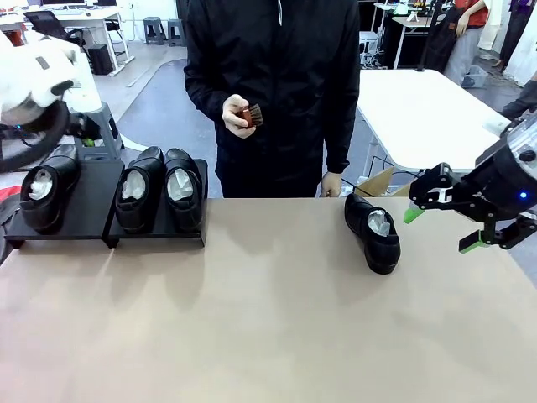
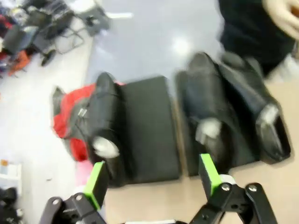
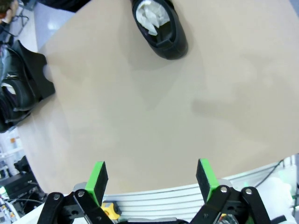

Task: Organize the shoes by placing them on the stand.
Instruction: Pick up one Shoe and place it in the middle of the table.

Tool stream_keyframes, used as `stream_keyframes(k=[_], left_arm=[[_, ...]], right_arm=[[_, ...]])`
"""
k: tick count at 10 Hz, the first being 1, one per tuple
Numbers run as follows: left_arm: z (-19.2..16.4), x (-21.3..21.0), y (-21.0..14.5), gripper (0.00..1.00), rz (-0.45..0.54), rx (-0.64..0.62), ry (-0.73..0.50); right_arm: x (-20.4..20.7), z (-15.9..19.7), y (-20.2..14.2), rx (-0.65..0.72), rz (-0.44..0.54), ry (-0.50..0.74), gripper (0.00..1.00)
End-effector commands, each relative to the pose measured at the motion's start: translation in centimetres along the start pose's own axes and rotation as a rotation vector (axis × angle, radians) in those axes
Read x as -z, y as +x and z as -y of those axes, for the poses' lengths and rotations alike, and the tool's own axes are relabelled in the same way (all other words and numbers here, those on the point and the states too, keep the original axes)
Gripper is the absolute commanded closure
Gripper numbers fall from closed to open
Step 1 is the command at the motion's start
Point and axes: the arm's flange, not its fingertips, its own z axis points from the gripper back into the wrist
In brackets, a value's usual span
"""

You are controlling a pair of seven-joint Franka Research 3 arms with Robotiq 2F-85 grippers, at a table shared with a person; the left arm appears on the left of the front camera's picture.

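Observation:
The matte-black stand sits at the table's far left in two sections. One glossy black shoe rests on the left part of the left section, and two shoes fill the right section. A fourth shoe lies on the tan table at the right, heel towards me. My right gripper hangs open just right of it, apart from it. In the right wrist view that shoe lies far ahead of the open gripper. My left gripper is open above the stand, in a blurred view.
A person stands behind the table's middle, holding a small reddish-brown brush. A cardboard box sits behind the table's far edge, with a white table beyond. Something red lies on the floor left of the stand.

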Motion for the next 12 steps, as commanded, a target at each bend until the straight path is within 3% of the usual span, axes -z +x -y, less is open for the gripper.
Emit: stream_keyframes(k=[1,2,5,6,8,9,11,12], left_arm=[[-0.1,-3.7,-0.8,0.0,-0.216,0.194,-0.19],[0.8,-4.0,-1.5,0.0,-0.257,0.251,-0.248],[0.9,-3.6,-1.7,0.0,-0.328,0.239,-0.277],[3.5,-3.9,-3.0,0.0,-0.296,0.247,-0.314],[3.5,-3.9,-3.0,0.0,-0.296,0.247,-0.314],[3.5,-3.9,-3.0,0.0,-0.296,0.247,-0.314],[3.5,-3.9,-3.0,0.0,-0.296,0.247,-0.314],[3.5,-3.9,-3.0,0.0,-0.296,0.247,-0.314]], right_arm=[[1.2,-1.4,4.7,-0.061,-0.076,-0.057,0.0],[2.1,-2.6,7.4,-0.103,-0.096,-0.088,0.0],[6.7,-5.8,12.7,-0.161,-0.13,-0.232,0.0],[4.8,-3.0,8.9,-0.104,-0.098,-0.124,0.0],[4.8,-3.0,8.9,-0.104,-0.098,-0.124,0.0],[6.7,-4.0,11.3,-0.128,-0.118,-0.164,0.0],[9.3,-5.4,12.0,-0.171,-0.132,-0.274,0.0],[10.7,-6.9,12.7,-0.191,-0.094,-0.302,0.0]])
